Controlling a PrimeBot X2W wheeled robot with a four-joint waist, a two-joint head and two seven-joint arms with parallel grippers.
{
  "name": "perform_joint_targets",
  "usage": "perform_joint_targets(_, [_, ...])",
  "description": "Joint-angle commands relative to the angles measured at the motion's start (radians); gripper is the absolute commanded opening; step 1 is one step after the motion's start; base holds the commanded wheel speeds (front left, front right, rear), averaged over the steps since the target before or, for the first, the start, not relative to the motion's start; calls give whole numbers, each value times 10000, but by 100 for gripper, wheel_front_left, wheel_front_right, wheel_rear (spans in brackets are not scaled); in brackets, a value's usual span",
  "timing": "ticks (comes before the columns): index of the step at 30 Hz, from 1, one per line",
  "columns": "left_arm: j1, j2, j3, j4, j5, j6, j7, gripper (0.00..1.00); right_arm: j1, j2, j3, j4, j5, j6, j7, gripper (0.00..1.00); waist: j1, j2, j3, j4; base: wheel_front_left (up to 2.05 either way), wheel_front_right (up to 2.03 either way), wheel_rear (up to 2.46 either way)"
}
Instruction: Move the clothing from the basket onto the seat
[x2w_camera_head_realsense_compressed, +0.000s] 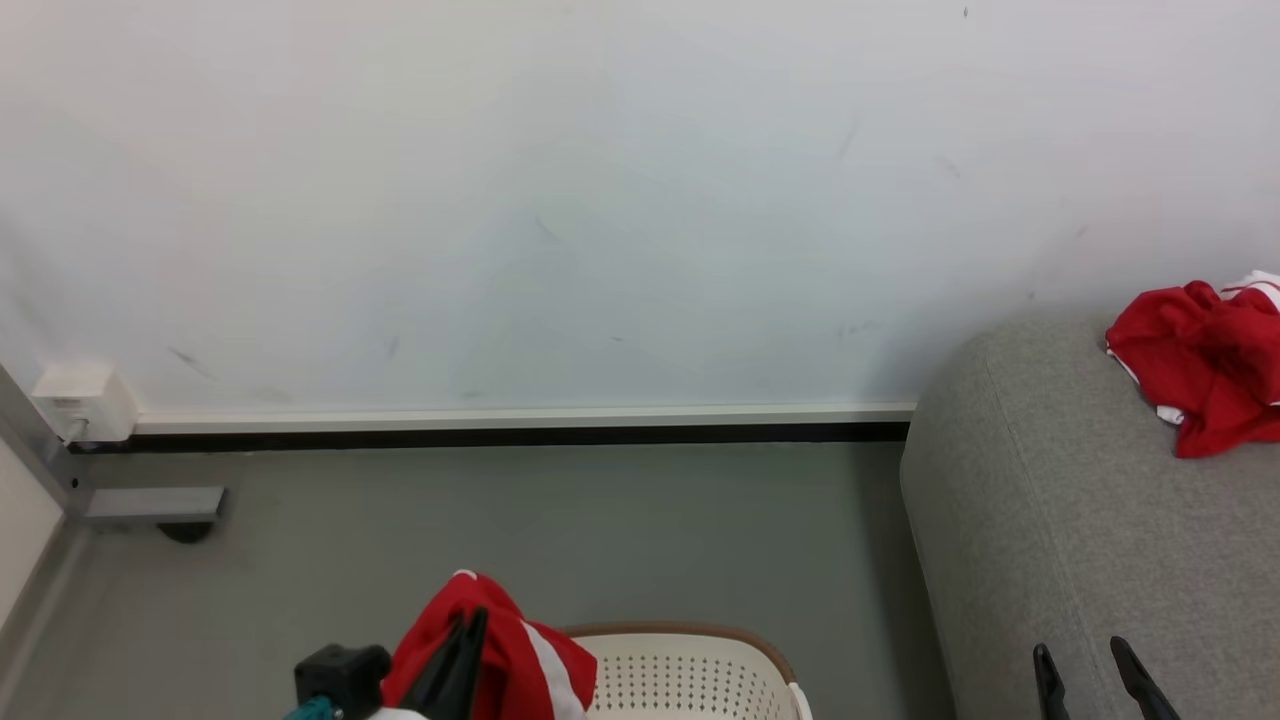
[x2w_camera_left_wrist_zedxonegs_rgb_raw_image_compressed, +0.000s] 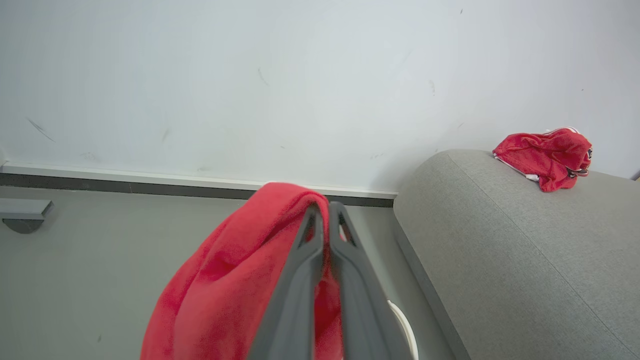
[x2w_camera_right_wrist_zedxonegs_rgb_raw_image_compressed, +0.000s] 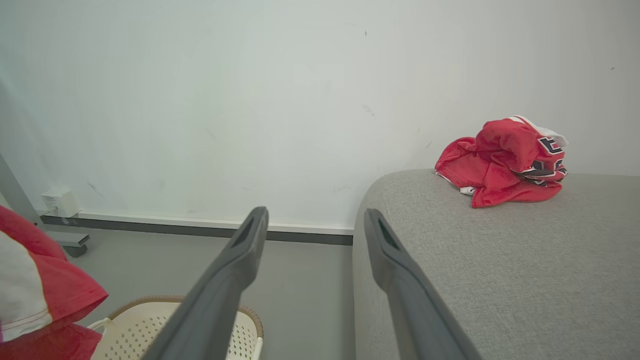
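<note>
Clothing is in two places at this moment. A first jersey (x2w_camera_right_wrist_zedxonegs_rgb_raw_image_compressed: 500, 165) lies crumpled on the seat (x2w_camera_head_realsense_compressed: 1050, 520), close to the seat's far edge by the wall (x2w_camera_head_realsense_compressed: 600, 200) and well in from its rounded corner. A second jersey (x2w_camera_left_wrist_zedxonegs_rgb_raw_image_compressed: 225, 280) hangs from the left pincer (x2w_camera_left_wrist_zedxonegs_rgb_raw_image_compressed: 322, 212), whose two dark fingers are pressed together on a fold of the red fabric.

That held garment is raised above the brown rim of the basket (x2w_camera_head_realsense_compressed: 680, 632), on the side away from the seat. Whether its lower end is inside the basket cannot be told. The basket stands on the floor (x2w_camera_head_realsense_compressed: 550, 520) just beside the seat's near side edge.

The right pincer (x2w_camera_right_wrist_zedxonegs_rgb_raw_image_compressed: 315, 217) is spread wide and holds nothing, its fingers pointing over that same edge of the seat.

As a judgement, the task is partly done: one garment is delivered, and another is gripped and lifted but not yet carried across. What is left is to bring it over the seat's side edge and let it go on the cushion. The little of the basket's inside that shows looks bare, but most of it is hidden, so more garments may remain.
</note>
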Motion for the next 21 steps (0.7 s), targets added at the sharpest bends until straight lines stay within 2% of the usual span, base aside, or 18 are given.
perform_joint_targets(1, [159, 100, 37, -169, 133, 51, -8, 0, 127, 7, -8, 50, 140, -23, 11, 100, 2, -1, -77, 57, 0, 0, 0])
perform_joint_targets(11, [797, 558, 434, -1345, 532, 286, -24, 0, 94, -1, 267, 246, 169, -23, 11, 100, 2, -1, -292, 133, 0, 0, 0])
perform_joint_targets(21, [945, 578, 644, -1793, 730, 217, -26, 0, 64, 69, 441, 400, 247, -23, 11, 100, 2, -1, -332, 149, 0, 0, 0])
